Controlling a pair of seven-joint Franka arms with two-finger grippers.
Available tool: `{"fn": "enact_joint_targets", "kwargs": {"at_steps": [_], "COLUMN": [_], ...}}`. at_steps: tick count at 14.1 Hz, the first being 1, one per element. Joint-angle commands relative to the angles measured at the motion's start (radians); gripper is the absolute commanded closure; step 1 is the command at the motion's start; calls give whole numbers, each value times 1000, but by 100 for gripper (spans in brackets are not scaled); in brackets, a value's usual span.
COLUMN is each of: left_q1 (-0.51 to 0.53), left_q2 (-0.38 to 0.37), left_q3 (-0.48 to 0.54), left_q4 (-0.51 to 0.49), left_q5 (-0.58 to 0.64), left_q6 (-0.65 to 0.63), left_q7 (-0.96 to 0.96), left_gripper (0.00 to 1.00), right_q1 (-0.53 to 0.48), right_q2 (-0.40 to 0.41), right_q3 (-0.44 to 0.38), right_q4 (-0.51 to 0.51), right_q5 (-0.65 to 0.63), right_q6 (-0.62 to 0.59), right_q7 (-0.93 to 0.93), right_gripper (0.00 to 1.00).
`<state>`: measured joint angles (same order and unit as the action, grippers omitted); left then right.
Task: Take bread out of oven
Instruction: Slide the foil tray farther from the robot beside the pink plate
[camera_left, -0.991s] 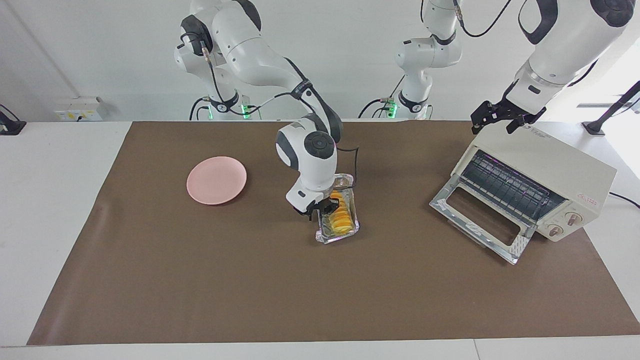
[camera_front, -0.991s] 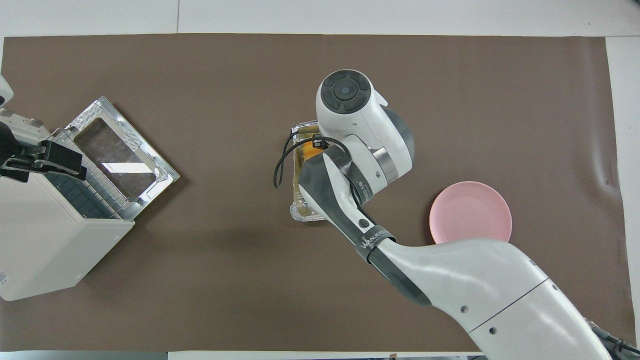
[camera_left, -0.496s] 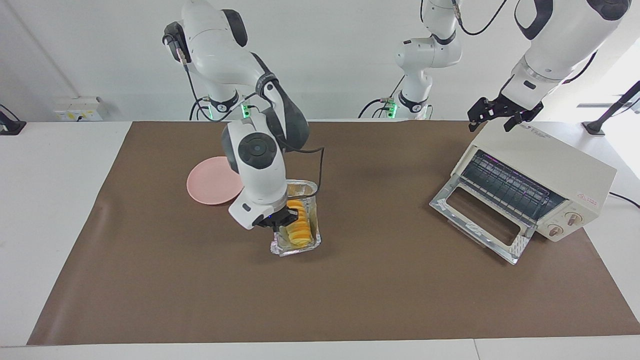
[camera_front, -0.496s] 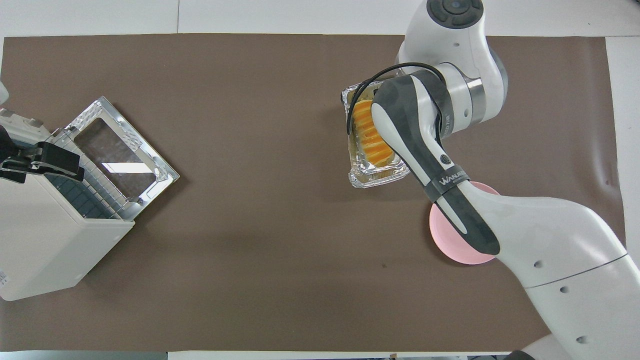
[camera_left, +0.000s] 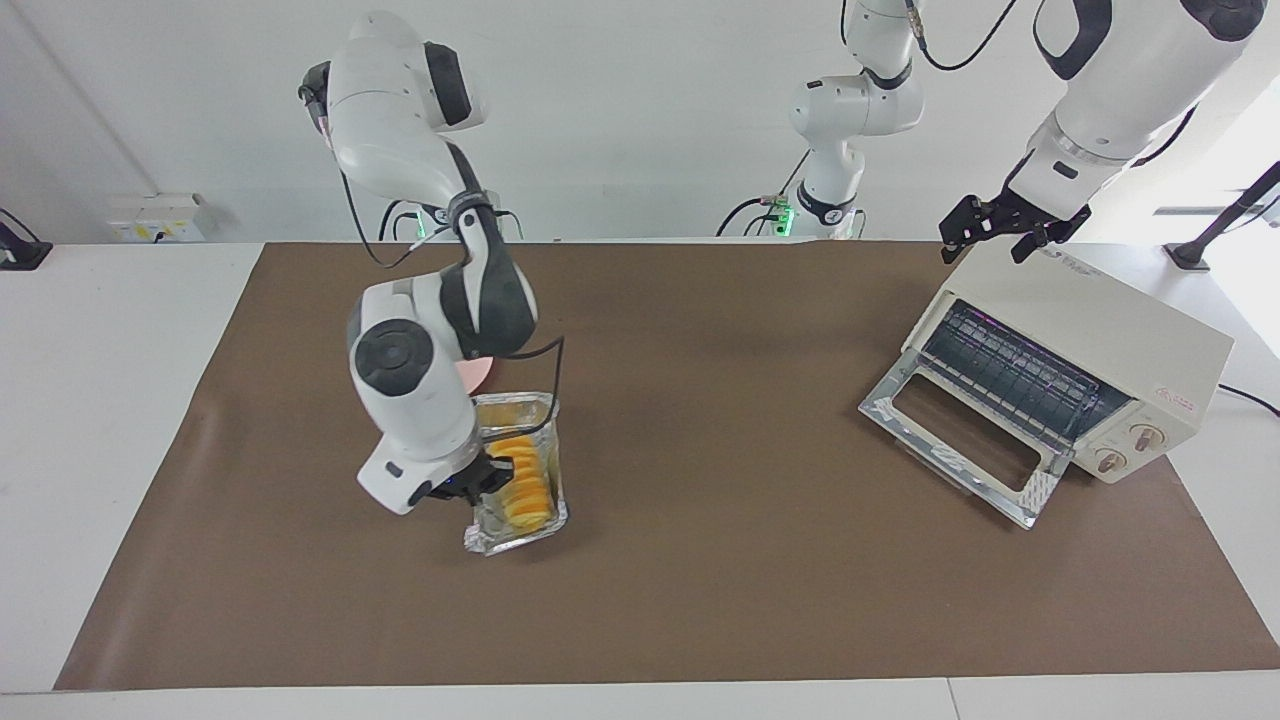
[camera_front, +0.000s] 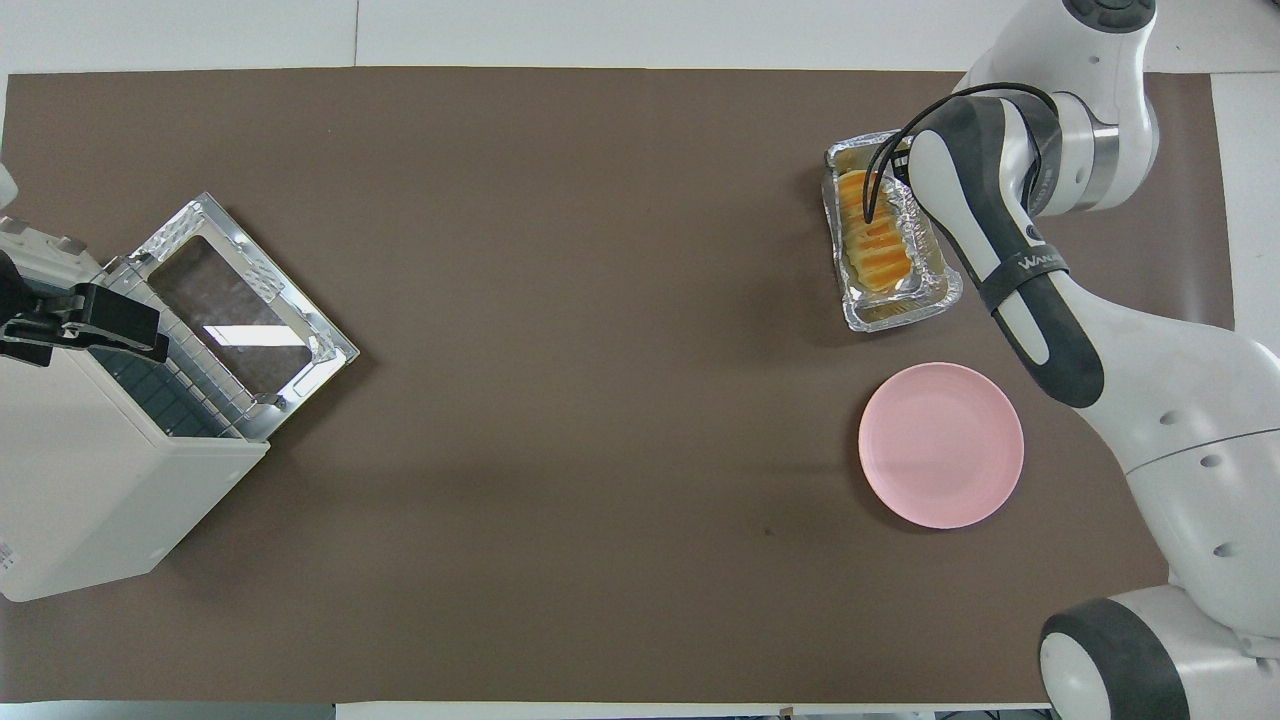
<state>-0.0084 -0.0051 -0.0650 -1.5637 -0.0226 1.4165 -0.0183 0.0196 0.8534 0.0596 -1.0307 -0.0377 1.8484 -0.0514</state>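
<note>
The bread (camera_left: 522, 486) is a golden ridged loaf lying in a crinkled foil tray (camera_left: 522, 535), out of the oven. My right gripper (camera_left: 478, 486) is shut on the tray's rim and holds it low over the mat. The tray is over a spot farther from the robots than the pink plate (camera_front: 940, 445). The bread (camera_front: 872, 240) and the tray (camera_front: 893, 310) also show in the overhead view. The cream oven (camera_left: 1100, 335) stands at the left arm's end with its glass door (camera_left: 960, 440) dropped open. My left gripper (camera_left: 990, 238) is open over the oven's top.
The pink plate is almost hidden by the right arm in the facing view, where only a sliver (camera_left: 480, 372) shows. The oven (camera_front: 90, 500) and its open door (camera_front: 240, 320) take up the left arm's end. A brown mat (camera_left: 760, 590) covers the table.
My right arm has carried the foil tray with the bread from the middle of the table toward the right arm's end, to beside the pink plate. The left gripper has stayed over the oven.
</note>
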Motion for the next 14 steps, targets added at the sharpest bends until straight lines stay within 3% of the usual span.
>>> {"fn": "enact_joint_targets", "kwargs": {"at_steps": [1, 3, 4, 5, 10, 12, 14], "left_q1": [1, 1, 1, 1, 1, 1, 1], "left_q2": [-24, -24, -24, -24, -24, -24, -24], "left_q3": [2, 2, 2, 2, 2, 2, 2], "left_q4": [-24, -24, -24, -24, -24, -24, -24], "left_q5": [0, 0, 0, 0, 0, 0, 0], "left_q6": [2, 2, 1, 2, 2, 2, 2], "left_q7": [9, 9, 9, 9, 9, 9, 9], "left_gripper": [0, 0, 0, 0, 0, 0, 0], "right_q1": [-16, -3, 3, 5, 45, 75, 77], "right_q2": [81, 66, 44, 27, -48, -50, -104], "right_q3": [11, 9, 9, 11, 8, 8, 6], "right_q4": [95, 92, 86, 86, 84, 52, -93], "right_q5": [10, 1, 2, 4, -4, -22, -34], "right_q6": [8, -11, -27, -59, -190, -141, -24], "right_q7": [-50, -47, -41, -30, 16, 27, 47], "right_gripper": [100, 100, 79, 1, 0, 0, 0]}}
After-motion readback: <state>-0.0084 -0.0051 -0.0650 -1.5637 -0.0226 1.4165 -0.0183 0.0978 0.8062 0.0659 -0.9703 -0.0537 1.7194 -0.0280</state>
